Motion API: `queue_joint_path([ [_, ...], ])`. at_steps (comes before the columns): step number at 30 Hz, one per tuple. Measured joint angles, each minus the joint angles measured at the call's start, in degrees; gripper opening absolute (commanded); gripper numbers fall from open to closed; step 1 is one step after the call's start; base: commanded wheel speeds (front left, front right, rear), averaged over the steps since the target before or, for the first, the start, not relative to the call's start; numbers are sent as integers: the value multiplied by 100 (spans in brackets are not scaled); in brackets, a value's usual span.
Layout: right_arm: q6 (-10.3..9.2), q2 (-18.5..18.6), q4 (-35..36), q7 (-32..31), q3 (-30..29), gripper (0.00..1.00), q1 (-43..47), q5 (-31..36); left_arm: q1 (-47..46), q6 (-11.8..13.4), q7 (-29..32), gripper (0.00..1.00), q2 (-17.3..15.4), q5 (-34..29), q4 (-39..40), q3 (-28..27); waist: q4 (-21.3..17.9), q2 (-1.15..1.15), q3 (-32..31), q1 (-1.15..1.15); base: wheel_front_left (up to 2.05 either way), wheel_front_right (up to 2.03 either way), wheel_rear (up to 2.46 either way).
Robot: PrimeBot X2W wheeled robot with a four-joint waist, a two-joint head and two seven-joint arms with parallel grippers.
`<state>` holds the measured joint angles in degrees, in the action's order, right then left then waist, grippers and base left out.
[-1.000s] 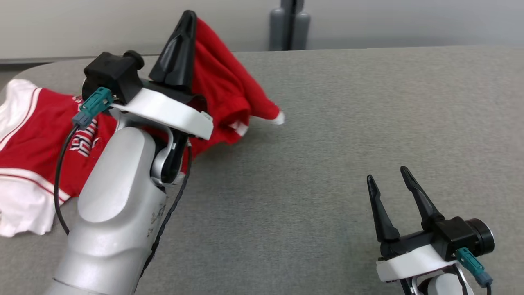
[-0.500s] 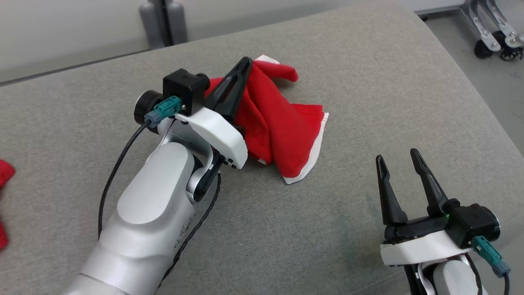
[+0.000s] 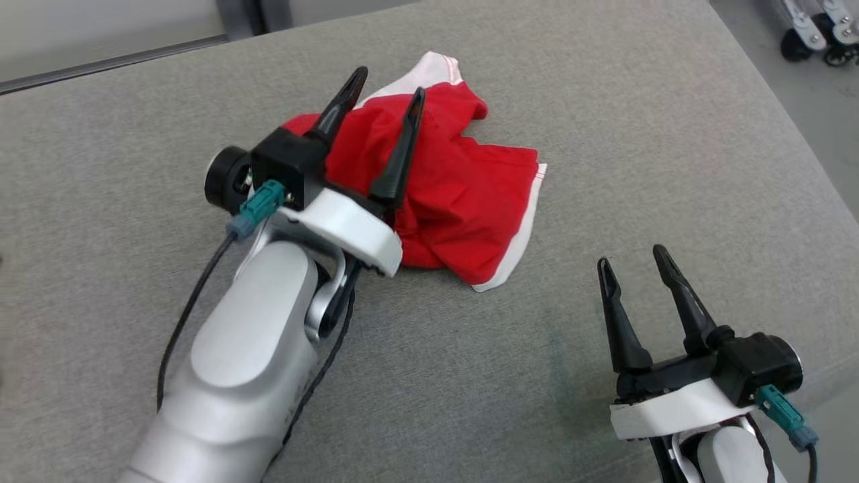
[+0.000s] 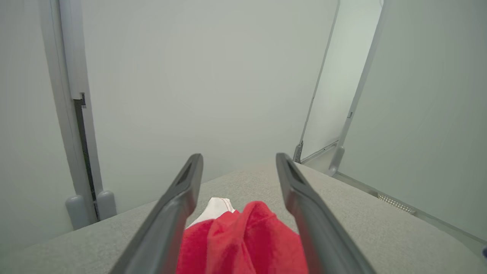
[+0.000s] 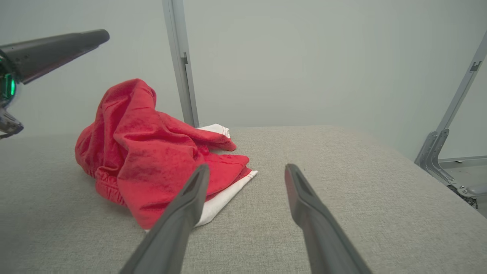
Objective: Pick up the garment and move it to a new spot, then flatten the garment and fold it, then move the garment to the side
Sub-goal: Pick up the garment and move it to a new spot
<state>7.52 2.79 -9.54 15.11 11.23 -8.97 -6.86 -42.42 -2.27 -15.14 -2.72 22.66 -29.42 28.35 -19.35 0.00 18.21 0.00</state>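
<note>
Since left gripper [image 3: 390, 82] gapes wide and empty over the heaped garment [image 3: 470, 201], lifting off could drag snagged cloth along.

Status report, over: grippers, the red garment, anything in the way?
Left gripper open, fingers astride the garment. Right gripper open, apart. Garment crumpled on the grey surface. Nothing in the way.

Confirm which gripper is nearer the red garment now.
Left. The left gripper hangs open directly over the red garment, fingers straddling the heap; the right gripper is open beside it, apart.
</note>
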Motion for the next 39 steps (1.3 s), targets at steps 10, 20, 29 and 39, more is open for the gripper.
queue_joint_path([
  [10,0,1,-271,0,187,100,393,302,2274,221,5,100,-65,-625,1271,-811,856,0,-620,0,0,0,0],
  [20,0,2,-331,0,129,100,845,400,4538,589,3,100,-31,-1227,2655,-1984,1708,0,-1470,0,0,0,0],
  [29,0,2,-258,0,38,100,1487,508,5743,621,2,100,-12,-1176,3070,-1957,2031,0,-2100,0,0,0,0],
  [39,0,3,-211,0,-207,100,1598,502,5946,790,2,100,-9,-1514,3166,-1963,2041,0,-2268,0,0,0,0],
])
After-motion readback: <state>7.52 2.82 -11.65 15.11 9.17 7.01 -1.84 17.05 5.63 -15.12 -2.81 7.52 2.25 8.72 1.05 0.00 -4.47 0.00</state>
